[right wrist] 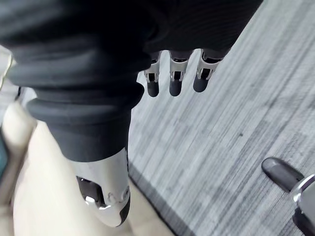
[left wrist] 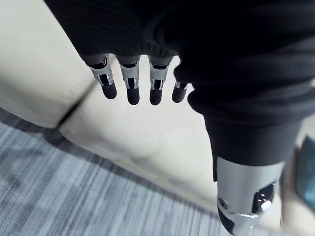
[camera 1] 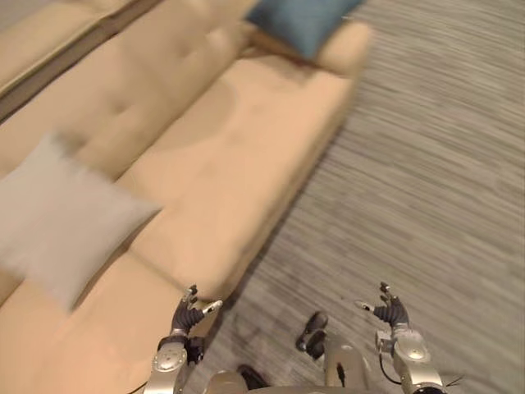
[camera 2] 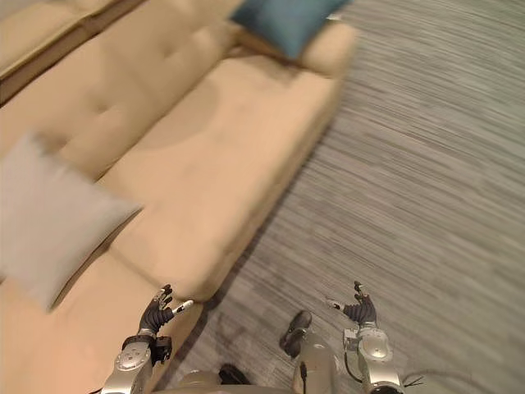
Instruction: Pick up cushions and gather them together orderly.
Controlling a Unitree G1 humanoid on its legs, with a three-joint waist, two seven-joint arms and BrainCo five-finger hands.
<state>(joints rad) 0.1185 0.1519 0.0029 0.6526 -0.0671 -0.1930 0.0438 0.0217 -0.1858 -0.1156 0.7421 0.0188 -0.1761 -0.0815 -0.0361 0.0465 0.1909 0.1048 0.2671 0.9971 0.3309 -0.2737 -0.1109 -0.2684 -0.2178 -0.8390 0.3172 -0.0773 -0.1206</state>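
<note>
A pale grey cushion (camera 1: 57, 217) leans against the backrest at the left end of the tan sofa (camera 1: 221, 156). A teal cushion (camera 1: 299, 23) rests at the sofa's far end, against the armrest. My left hand (camera 1: 189, 316) hangs low over the sofa's front edge, fingers relaxed and holding nothing; its fingers (left wrist: 133, 88) show above the seat. My right hand (camera 1: 392, 312) hovers over the carpet, open and empty, with its fingers (right wrist: 174, 78) above the floor. Both hands are far from either cushion.
Grey striped carpet (camera 1: 426, 180) stretches to the right of the sofa. A second tan seat (camera 1: 49, 37) shows at the upper left behind the sofa's back. The sofa's front edge runs diagonally between my hands.
</note>
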